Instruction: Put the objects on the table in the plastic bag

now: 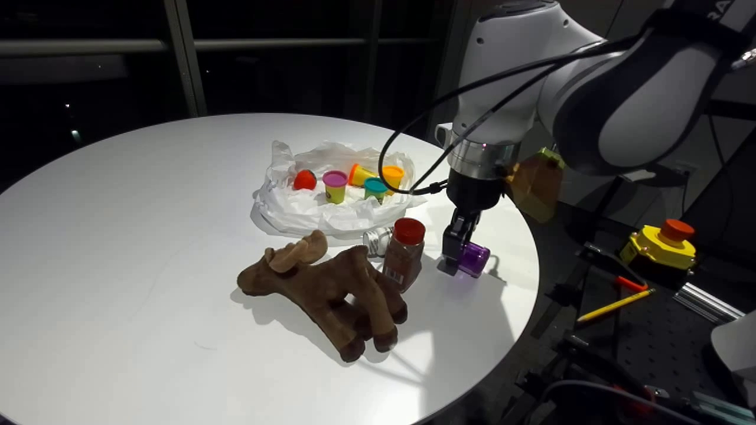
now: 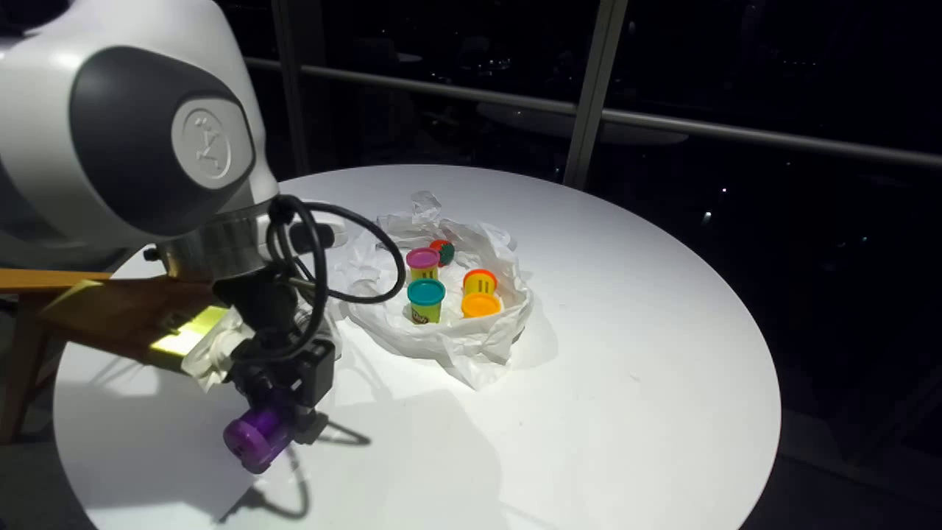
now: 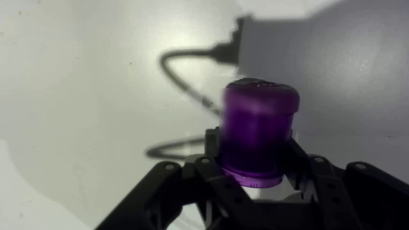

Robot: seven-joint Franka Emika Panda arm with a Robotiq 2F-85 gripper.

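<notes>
My gripper (image 1: 459, 251) is shut on a purple jar (image 1: 474, 259), held sideways close to the table top near its edge; I cannot tell whether it touches. The jar sits between both fingers in the wrist view (image 3: 260, 108) and also shows in an exterior view (image 2: 257, 438). The white plastic bag (image 1: 295, 215) lies spread open, holding several lidded tubs (image 1: 335, 189) and a red ball-like thing (image 1: 305, 179) with a green part. On the table beside the bag are a brown plush moose (image 1: 331, 283), an upright red-lidded jar (image 1: 404, 260) and a clear jar (image 1: 377, 241) lying down, partly hidden.
The round white table (image 1: 147, 236) ends just beyond the gripper. A yellow box with a red button (image 1: 658, 245) and a pencil (image 1: 616, 305) are off the table on a dark surface. A black cable loop (image 2: 368, 294) hangs from the wrist. Windows stand behind the table.
</notes>
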